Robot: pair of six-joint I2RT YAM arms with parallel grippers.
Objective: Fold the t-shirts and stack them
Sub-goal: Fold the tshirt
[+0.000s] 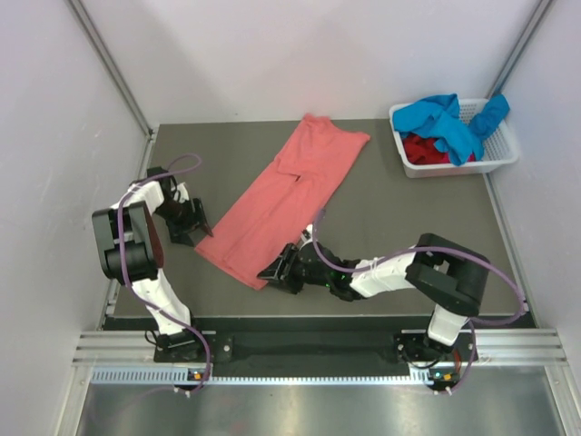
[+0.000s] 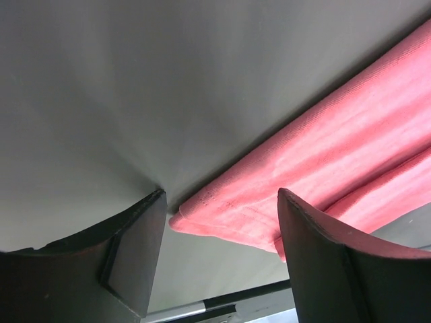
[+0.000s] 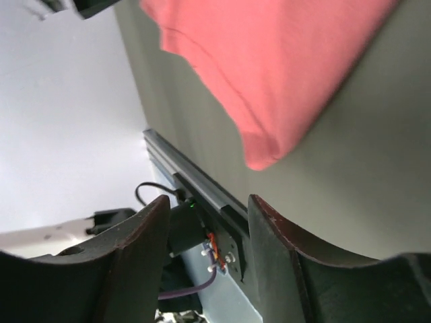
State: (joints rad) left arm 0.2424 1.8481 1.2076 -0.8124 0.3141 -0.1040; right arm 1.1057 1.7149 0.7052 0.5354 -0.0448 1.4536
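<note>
The salmon-pink t-shirt (image 1: 286, 195) lies folded into a long strip, running diagonally across the dark table. My left gripper (image 1: 203, 232) stands open at the strip's near left corner. In the left wrist view that corner (image 2: 229, 212) lies flat between the two dark fingers (image 2: 135, 249), which do not clamp it. My right gripper (image 1: 271, 271) is open at the strip's near right corner. The right wrist view shows that corner (image 3: 264, 153) just ahead of the fingertips (image 3: 145, 232), with nothing between them. A bright blue t-shirt (image 1: 447, 123) and a dark red one (image 1: 423, 150) sit in the basket.
The white slotted basket (image 1: 505, 160) stands at the table's back right corner. Grey walls close in the left, back and right sides. A metal rail (image 3: 202, 192) runs along the near table edge, close under the right gripper.
</note>
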